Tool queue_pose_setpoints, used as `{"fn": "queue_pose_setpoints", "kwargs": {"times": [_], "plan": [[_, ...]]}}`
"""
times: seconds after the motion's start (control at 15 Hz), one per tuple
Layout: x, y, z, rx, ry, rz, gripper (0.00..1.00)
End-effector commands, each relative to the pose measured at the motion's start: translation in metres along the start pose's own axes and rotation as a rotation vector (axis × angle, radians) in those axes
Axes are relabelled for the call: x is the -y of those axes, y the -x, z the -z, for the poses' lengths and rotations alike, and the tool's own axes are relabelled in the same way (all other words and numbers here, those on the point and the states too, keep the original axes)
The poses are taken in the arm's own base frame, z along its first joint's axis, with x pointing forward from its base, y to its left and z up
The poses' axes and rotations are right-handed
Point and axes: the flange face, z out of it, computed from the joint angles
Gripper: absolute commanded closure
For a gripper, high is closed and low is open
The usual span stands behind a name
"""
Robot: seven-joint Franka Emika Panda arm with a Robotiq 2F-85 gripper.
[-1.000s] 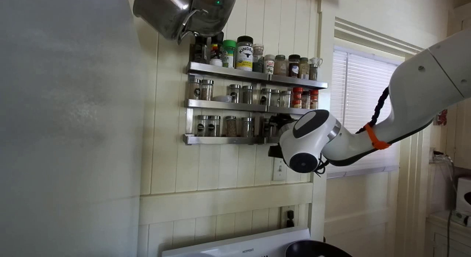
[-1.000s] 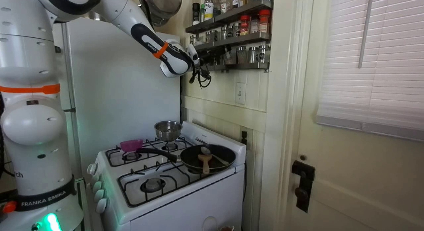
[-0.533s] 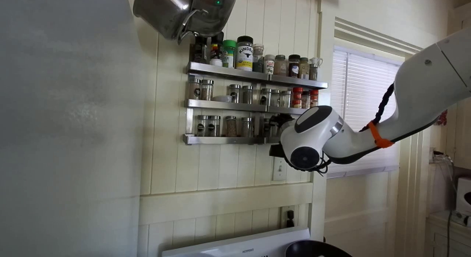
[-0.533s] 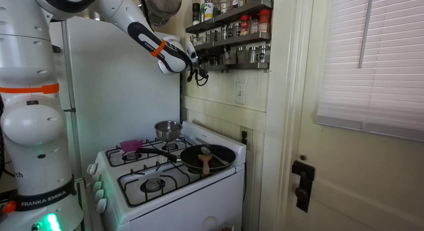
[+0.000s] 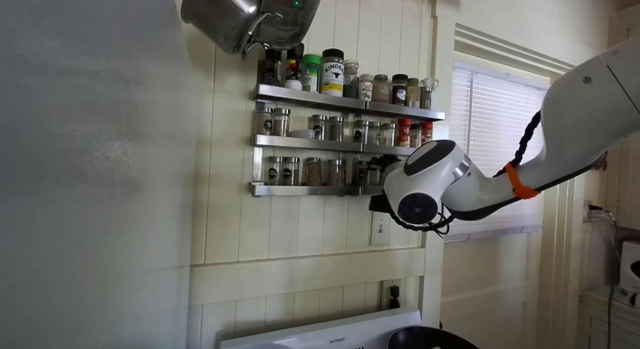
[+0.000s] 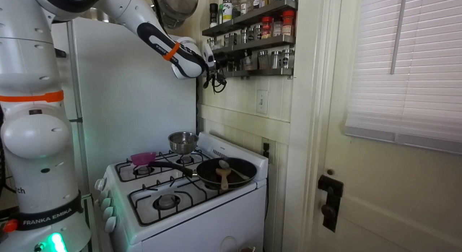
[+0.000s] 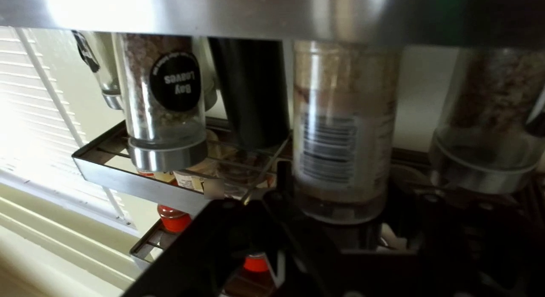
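Wrist view, standing upside down: the tool (image 7: 342,203) is closed around a clear jar (image 7: 347,152) with a barcode label, a finger on each side near its upper end. Pale tan contents show through the jar's lower part. Its base is hidden behind the front rail (image 7: 255,14) of the bottom shelf (image 5: 305,190), so whether it rests there I cannot tell.

To one side is a steel-lidded Bay Leaves jar (image 7: 164,105) with brown bits inside; to the other, a second steel-lidded jar (image 7: 489,118) of coarse brown contents. A dark cylinder (image 7: 255,97) stands farther back. Close overhead runs the middle shelf (image 7: 140,184), carrying a red-capped bottle (image 7: 174,216).

In an exterior view the arm (image 5: 425,179) blocks sight of the bottom shelf's far end, while a small white bowl (image 5: 301,134) sits among jars on the middle shelf. Well below, in an exterior view, the stove (image 6: 173,223) carries a steel pot (image 6: 183,143), a pink bowl (image 6: 143,158) and a black pan (image 6: 207,172) holding a spoon (image 6: 238,172) and a wooden utensil (image 6: 223,178).
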Motion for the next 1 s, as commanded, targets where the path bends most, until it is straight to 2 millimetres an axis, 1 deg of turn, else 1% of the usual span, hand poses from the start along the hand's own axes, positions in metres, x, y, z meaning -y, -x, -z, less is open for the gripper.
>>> {"fn": "queue_pose_setpoints", "kwargs": {"times": [0.0,0.93], "plan": [[-0.0086,-0.0068,0.0031,0.030,0.004,0.004,0.75],[-0.0038,0.0024,-0.0008,0.076,-0.022,0.014,0.75]]}}
